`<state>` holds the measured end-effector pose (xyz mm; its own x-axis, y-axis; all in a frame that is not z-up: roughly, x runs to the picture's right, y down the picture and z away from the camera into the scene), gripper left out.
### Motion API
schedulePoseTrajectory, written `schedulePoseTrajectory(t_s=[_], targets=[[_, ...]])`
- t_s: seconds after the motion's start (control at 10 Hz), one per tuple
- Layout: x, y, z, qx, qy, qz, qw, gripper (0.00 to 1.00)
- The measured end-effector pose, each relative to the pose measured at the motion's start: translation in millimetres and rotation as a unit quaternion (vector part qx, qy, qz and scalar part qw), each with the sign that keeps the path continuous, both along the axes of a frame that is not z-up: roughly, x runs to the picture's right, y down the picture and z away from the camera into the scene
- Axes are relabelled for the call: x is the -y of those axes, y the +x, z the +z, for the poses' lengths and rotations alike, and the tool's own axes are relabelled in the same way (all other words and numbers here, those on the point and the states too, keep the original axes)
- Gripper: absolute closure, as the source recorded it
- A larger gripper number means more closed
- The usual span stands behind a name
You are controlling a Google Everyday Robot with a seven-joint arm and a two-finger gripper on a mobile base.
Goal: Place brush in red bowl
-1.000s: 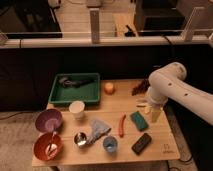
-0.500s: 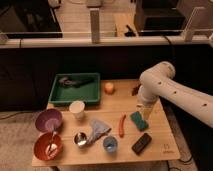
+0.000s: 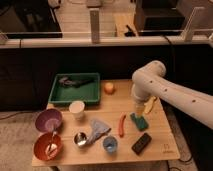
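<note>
Arm's swung left — gripper above sponge, fingers wide, empty. Best cross to tray, straddle brush mid-handle — then red bowl.

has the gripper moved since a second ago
Yes: the gripper has shifted left, toward the tray, and now hangs by the sponge.

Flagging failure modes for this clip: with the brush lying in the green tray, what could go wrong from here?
1. The end effector hangs over the green sponge, far from the brush; reaching across may clip the white cup.
2. The brush lies inside the green tray; its wall may hinder a grasp.
3. The red bowl holds a white utensil and sits beside the purple bowl; the drop could miss.
</note>
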<state>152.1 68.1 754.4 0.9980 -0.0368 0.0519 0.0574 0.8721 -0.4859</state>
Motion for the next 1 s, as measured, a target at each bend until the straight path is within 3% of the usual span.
schedulePoseTrajectory(t_s=[0.3, 0.7, 1.0], targets=[[-1, 2, 3.1, 0.003, 0.002, 0.004, 1.0, 0.2], [3, -25, 19.9, 0.014, 0.001, 0.015, 0.9998, 0.2], [5, -18, 28.7, 0.015, 0.002, 0.021, 0.9997, 0.2]])
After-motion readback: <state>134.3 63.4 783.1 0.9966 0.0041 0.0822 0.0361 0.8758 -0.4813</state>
